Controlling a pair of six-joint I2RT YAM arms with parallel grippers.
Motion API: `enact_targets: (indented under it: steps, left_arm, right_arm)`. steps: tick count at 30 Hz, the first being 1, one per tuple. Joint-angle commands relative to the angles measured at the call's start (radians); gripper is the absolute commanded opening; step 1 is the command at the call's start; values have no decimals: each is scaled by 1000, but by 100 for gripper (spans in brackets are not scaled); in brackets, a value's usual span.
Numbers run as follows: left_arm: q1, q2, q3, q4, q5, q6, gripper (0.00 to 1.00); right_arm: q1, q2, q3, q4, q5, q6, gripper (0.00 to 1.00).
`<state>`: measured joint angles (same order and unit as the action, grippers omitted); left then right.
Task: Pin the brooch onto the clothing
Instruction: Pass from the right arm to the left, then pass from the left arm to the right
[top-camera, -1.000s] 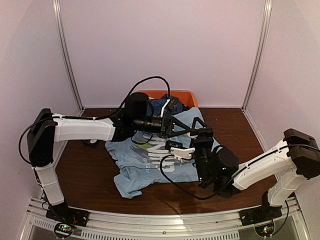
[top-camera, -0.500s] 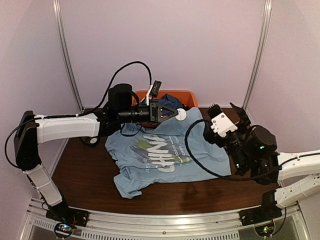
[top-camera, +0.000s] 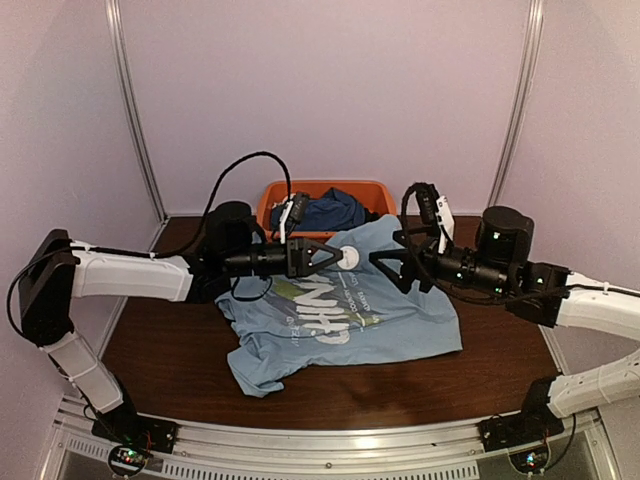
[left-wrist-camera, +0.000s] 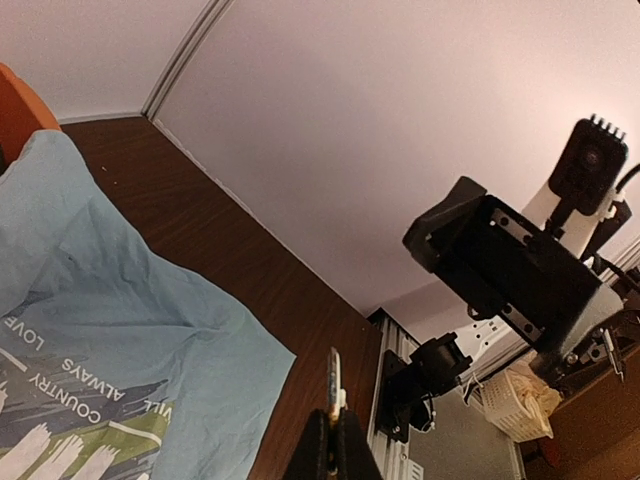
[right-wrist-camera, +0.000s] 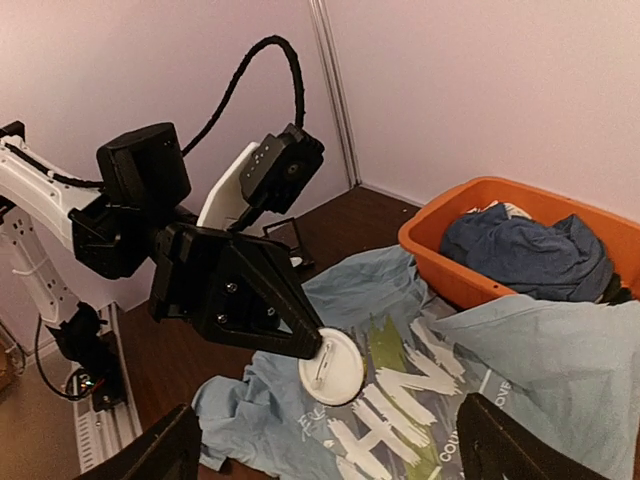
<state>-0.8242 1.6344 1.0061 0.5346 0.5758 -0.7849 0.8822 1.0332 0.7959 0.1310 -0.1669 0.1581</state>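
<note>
My left gripper (top-camera: 337, 257) is shut on the rim of the brooch (top-camera: 349, 257) and holds it in the air above the clothing (top-camera: 345, 325). From the right wrist the brooch (right-wrist-camera: 333, 366) is a white round back with a pin bar, pinched at the tip of the left gripper (right-wrist-camera: 316, 346). The left wrist view has the brooch (left-wrist-camera: 334, 378) edge-on between the shut fingers (left-wrist-camera: 322, 450). My right gripper (top-camera: 392, 264) stands open, a short way right of the brooch and facing it, holding nothing. The clothing (right-wrist-camera: 530, 365) lies spread on the table, print up.
An orange basket (top-camera: 372, 189) at the back holds a dark blue garment (top-camera: 325, 212); the shirt's top edge leans on it. A small black square case (right-wrist-camera: 284, 241) lies on the table behind the left arm. The walls stand close on three sides.
My right arm has turned its hand well round, and its open gripper now faces the brooch. My left gripper has brought the brooch slightly to the left.
</note>
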Motion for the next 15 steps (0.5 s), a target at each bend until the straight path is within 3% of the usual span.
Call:
enact_targets:
  steps: [1,6,12,15]
  left_arm:
    - [2,-8,-59,254,41,-39,0]
    - [0,-5,-106,355,64,-74,0]
    - [-1,2,-130,385,47,-100,0]
    - [-2,5,-157,434,17,-133,0]
  right_arm:
    - [-108,53,9,87,-360,300,87]
    - [-253,123,-55,321,-534,545,74]
    - [-259,221,-67,489,-612,667,54]
    - [-249,239,-80,523,-605,658,50]
